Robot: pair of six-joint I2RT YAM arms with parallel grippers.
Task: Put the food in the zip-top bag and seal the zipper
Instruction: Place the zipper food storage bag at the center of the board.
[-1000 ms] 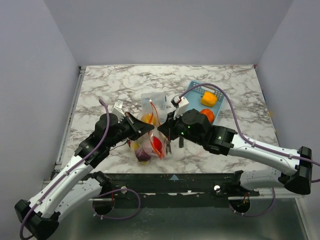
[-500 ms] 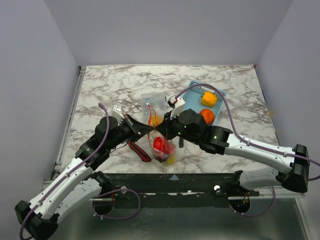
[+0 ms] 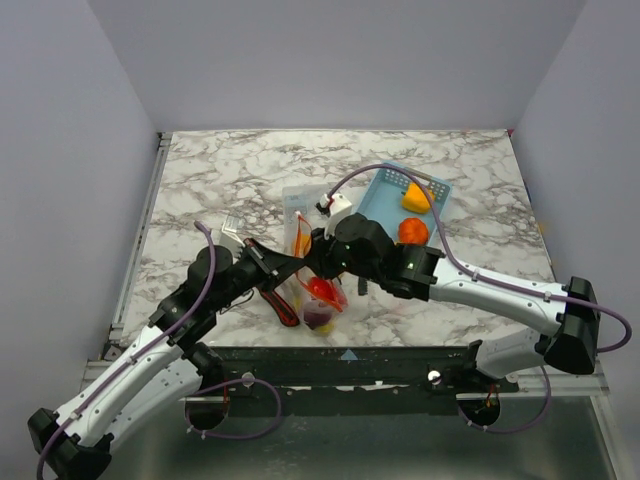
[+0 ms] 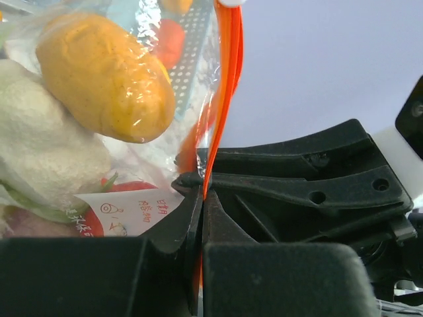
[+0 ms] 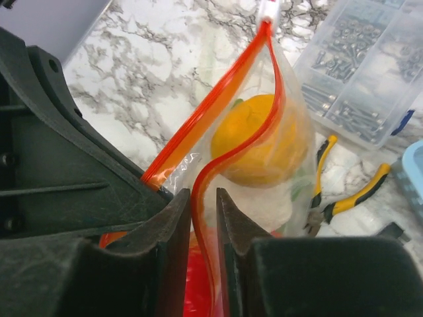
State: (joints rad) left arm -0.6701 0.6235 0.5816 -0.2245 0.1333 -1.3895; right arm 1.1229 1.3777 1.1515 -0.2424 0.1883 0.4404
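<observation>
The zip-top bag (image 3: 322, 305) hangs between the two arms over the near middle of the marble worktop (image 3: 220, 170). We cannot tell whether its bottom rests on the surface. Through the plastic we see the food: a white piece (image 4: 46, 152), a yellow-orange fruit (image 5: 254, 142) and a red pepper (image 3: 320, 290). Two more pieces sit in the light blue basket (image 3: 385, 190) on the far right.

We judge the step in hand to be the sealing. In the right wrist view the two tracks of the zipper (image 5: 208, 100) bow apart, so that stretch of the mouth is open. To do it well, one end should be held firm so the strip is taut and straight. The other arm should bring both tracks together, lined up, before pinching. It should then run along the strip toward the white end tab without dragging the bag sideways, where the food's weight could pry the mouth apart.

The left gripper (image 4: 201, 198) is clamped on the zipper, which rises out from between its fingers. The right gripper (image 5: 204, 195) stands narrowly parted, with one red-orange track running loosely through the gap. We cannot tell whether its pads touch the track.
</observation>
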